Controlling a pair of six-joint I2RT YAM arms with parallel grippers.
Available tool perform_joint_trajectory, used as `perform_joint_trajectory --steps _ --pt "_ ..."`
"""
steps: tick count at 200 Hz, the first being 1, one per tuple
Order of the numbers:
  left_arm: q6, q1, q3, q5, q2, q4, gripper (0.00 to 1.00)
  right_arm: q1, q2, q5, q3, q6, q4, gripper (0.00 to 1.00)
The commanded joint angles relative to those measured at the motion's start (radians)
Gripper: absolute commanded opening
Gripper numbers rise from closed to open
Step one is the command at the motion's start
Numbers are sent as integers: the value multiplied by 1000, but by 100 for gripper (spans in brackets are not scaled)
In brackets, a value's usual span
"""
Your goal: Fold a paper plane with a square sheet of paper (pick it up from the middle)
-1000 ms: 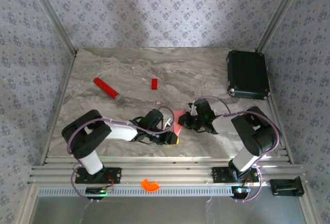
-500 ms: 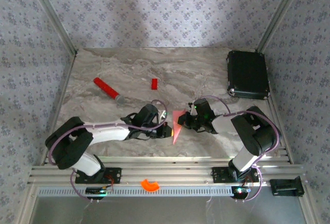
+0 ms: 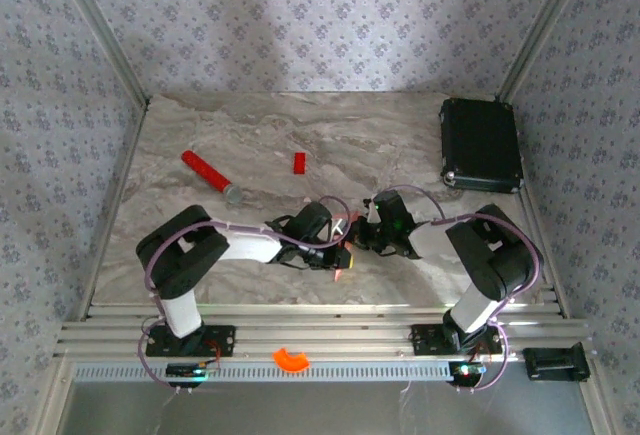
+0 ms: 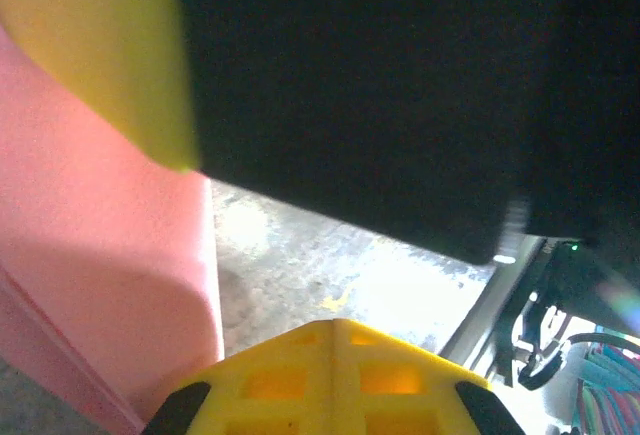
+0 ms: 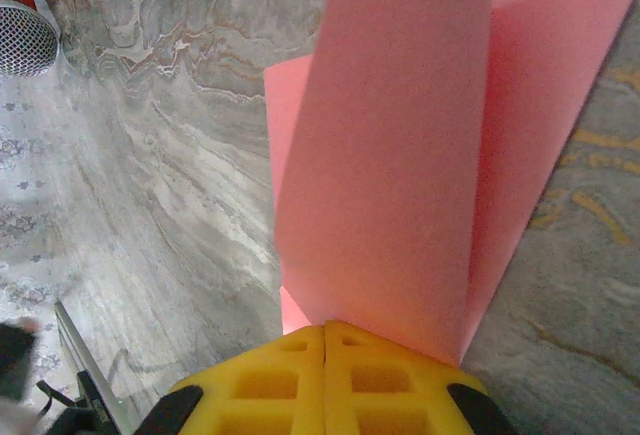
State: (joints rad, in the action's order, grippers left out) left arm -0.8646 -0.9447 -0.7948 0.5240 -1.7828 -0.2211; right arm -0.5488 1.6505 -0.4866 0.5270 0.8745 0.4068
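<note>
1. The square sheet of paper (image 5: 400,155), already creased into narrower layered pink flaps, sits over the near middle of the table (image 5: 150,175), where the two arms meet. Its lower end runs into the closed yellow fingers of the right end effector (image 5: 326,340), which pinches it.
2. The left end effector (image 4: 333,345) is also closed tight, with pink paper just beside its fingers. I cannot tell whether an edge is caught between them.
3. Likely risk: with both end effectors crowded on one thin sheet, any pull or twist against each other could tear it or add a stray crease.
4. If the left one has closed on nothing, the flap has support on one side only and may sag out of line with the crease.
5. The wrists are very close, so a careless move could knock them together.
6. The right wrist view shows the layers and the grip. The top view hides nearly all the paper under the arms, but shows the red stick (image 3: 208,175), small red block (image 3: 298,162) and black case (image 3: 481,145) well apart. The left wrist view shows a dark body, probably the other arm, looming close.
</note>
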Motion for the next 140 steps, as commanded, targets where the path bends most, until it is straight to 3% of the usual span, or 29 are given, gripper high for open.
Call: perform_joint_trajectory --steps 1,60,140 --pt "-19 -2 51 31 -10 -50 0 -23 69 66 -14 1 -125 7" --pt "-67 -4 194 12 43 -115 0 -23 44 75 -8 -5 -152 7" --pt "-25 19 76 -17 134 -26 0 -23 34 78 -10 -9 -164 7"
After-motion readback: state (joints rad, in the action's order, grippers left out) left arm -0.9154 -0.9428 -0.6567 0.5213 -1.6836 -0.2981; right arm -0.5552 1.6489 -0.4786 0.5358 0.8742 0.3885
